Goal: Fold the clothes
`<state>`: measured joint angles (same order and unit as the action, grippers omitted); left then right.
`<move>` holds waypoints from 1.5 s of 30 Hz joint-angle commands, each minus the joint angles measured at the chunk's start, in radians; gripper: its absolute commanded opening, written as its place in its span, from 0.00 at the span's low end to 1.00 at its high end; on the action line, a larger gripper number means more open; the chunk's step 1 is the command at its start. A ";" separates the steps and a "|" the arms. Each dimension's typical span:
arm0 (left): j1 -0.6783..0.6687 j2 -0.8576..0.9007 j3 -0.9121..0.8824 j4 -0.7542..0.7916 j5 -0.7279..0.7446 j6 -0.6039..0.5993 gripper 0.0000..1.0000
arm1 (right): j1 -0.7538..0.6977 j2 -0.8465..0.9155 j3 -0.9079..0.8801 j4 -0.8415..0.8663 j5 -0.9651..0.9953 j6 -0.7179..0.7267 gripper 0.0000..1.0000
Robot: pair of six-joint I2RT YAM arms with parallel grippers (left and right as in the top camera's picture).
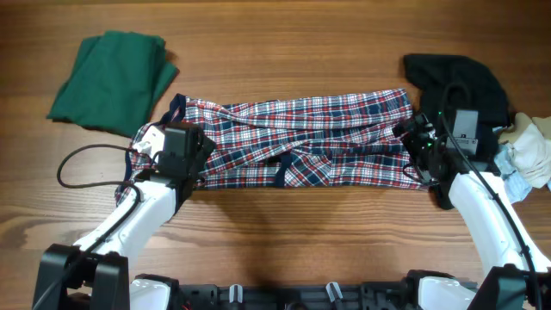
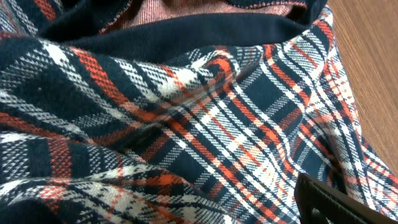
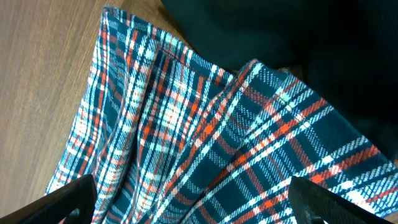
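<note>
We judge the task as partly done. The plaid garment [image 1: 301, 142] lies in the middle of the table [image 1: 284, 52], laid double into a long band from left to right. It has wrinkles and a loose navy trim, so we think at least one cross fold is left. The dark green garment [image 1: 112, 77] lies folded at the far left, apart from it. The black one [image 1: 456, 77] and the pale ones [image 1: 529, 155] lie heaped at the right, and we do not see them folded. The left gripper [image 1: 191, 148] is over the left end of the band; only one finger [image 2: 339, 202] shows, far out at the edge of the wrist view, so we take the jaws as wide, holding nothing. The right gripper [image 1: 419, 139] is over the right end, its fingers [image 3: 62, 202] wide apart and empty. The surface is flat brown wood with visible grain; of the room we see nothing.
</note>
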<state>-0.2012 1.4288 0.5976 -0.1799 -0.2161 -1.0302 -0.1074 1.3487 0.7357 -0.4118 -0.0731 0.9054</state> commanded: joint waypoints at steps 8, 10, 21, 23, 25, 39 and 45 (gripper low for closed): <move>0.074 0.005 0.119 0.023 -0.036 0.224 1.00 | -0.001 0.007 0.020 0.040 -0.252 -0.507 0.99; 0.109 0.008 0.119 0.050 -0.037 0.242 1.00 | -0.001 0.007 0.020 0.037 -0.286 -0.517 0.99; 0.130 0.041 0.157 0.084 0.172 0.295 0.99 | -0.001 -0.026 0.091 -0.035 -0.317 -0.634 0.99; 0.130 0.041 0.252 -0.078 0.229 0.340 0.99 | -0.001 -0.028 0.204 -0.168 -0.306 -0.680 1.00; 0.130 0.041 0.384 -0.290 0.243 0.381 0.99 | -0.001 -0.029 0.381 -0.357 -0.259 -0.723 0.99; 0.125 0.300 0.929 -0.897 0.327 0.583 1.00 | 0.000 0.249 0.846 -0.870 -0.235 -0.828 1.00; 0.125 0.488 0.929 -0.682 0.327 0.636 1.00 | 0.000 0.297 0.842 -0.705 -0.470 -0.771 1.00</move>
<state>-0.0765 1.8790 1.5124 -0.9154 0.1066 -0.4484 -0.1074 1.6444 1.5589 -1.1717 -0.4133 0.0929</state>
